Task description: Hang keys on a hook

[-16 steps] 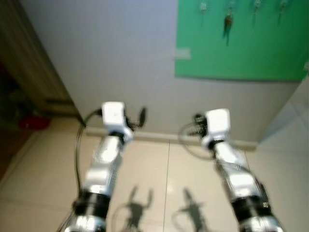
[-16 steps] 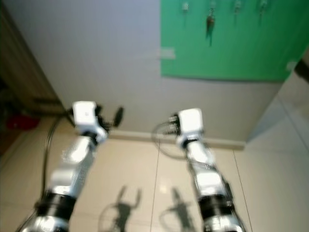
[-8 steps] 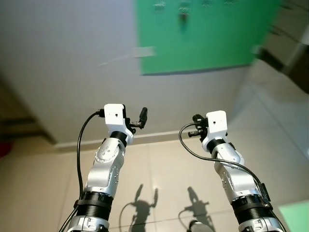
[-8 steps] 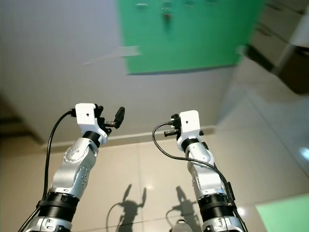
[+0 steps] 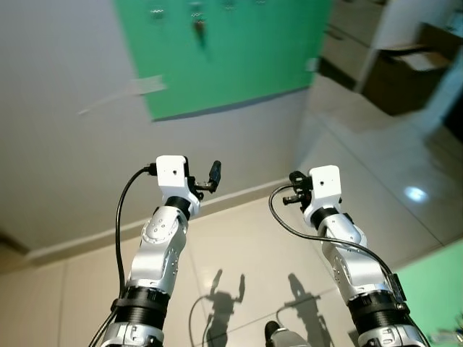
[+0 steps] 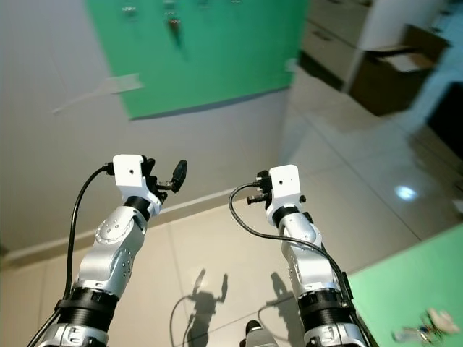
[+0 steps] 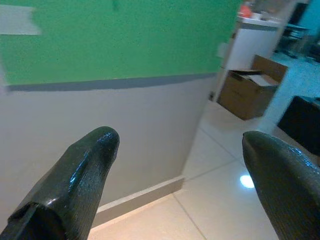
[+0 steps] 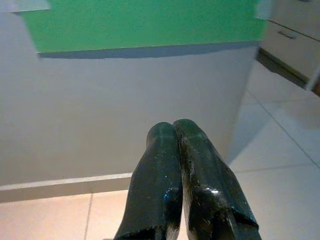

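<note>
Now the whole picture has swung since a second ago: the camera has turned, so the grey wall (image 5: 65,166) slants across the left of the frame, and tiled floor (image 5: 362,137) with a cardboard box (image 5: 405,61) opens at the upper right. The green board (image 5: 239,50) has slid from upper right to top centre, its row of hooks (image 5: 156,12) along the top edge. One bunch of keys (image 5: 200,29) already hangs there, small and blurred. At the lower right a green table (image 6: 405,289) has come into view, with small items (image 6: 423,327) on it, perhaps more keys. Both arms are raised; the left hand (image 7: 175,165) is spread and empty, the right hand (image 8: 172,150) clenched on nothing. Judging by this, the robot is turning away from the board, possibly toward the table.
</note>
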Controlling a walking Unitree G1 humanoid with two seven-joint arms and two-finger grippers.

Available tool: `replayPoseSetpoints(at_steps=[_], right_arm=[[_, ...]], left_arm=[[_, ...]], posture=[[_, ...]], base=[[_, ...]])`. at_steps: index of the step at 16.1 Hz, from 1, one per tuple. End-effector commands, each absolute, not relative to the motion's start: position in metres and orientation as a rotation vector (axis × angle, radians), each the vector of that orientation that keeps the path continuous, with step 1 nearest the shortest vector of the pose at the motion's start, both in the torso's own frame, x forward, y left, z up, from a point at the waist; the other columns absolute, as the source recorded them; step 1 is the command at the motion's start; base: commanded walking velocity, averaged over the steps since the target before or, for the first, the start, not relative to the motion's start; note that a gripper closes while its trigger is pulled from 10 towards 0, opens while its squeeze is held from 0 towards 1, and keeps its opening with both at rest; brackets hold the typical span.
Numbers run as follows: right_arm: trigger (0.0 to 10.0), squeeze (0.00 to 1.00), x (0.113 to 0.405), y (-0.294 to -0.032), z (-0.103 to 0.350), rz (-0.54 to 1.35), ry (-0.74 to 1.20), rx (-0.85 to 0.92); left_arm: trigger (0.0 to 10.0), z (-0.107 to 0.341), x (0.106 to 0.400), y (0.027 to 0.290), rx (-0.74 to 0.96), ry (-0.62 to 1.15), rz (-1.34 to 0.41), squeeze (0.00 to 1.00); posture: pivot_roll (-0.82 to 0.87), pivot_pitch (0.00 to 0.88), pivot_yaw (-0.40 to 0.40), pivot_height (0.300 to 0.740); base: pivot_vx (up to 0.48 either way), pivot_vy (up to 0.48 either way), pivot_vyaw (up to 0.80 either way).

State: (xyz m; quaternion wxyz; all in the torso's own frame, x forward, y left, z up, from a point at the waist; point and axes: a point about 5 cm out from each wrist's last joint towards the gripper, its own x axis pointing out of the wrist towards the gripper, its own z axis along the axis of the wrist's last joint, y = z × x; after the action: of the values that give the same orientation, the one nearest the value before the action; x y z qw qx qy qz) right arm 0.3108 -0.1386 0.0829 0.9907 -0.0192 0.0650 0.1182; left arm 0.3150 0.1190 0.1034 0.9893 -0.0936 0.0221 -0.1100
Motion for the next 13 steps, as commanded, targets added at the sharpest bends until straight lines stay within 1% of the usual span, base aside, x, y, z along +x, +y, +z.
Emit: replayPoseSetpoints(at_steps=[1, 7, 13], right_arm=[[10.0, 0.00, 0.3100, -0.1391, 0.0849, 0.241, 0.133, -0.012], [10.0, 0.00, 0.3076, -0.1432, 0.0798, 0.222, 0.149, -0.004], [10.0, 0.00, 0.3111, -0.1423, 0.0794, 0.217, 0.143, -0.012]], left_arm=[[10.0, 0.1050, 0.3170, 0.1181, -0.185, 0.042, -0.234, 0.00], [10.0, 0.1045, 0.3175, 0.1151, -0.177, 0.047, -0.250, 0.00], [10.0, 0.1042, 0.3202, 0.1216, -0.180, 0.048, -0.229, 0.00]], posture=[[-0.13, 0.000, 0.088, 0.740], [-0.14, 0.000, 0.095, 0.740], [-0.12, 0.000, 0.085, 0.740]], base=[[0.000, 0.000, -0.78], [0.000, 0.000, -0.79], [0.000, 0.000, -0.80]])
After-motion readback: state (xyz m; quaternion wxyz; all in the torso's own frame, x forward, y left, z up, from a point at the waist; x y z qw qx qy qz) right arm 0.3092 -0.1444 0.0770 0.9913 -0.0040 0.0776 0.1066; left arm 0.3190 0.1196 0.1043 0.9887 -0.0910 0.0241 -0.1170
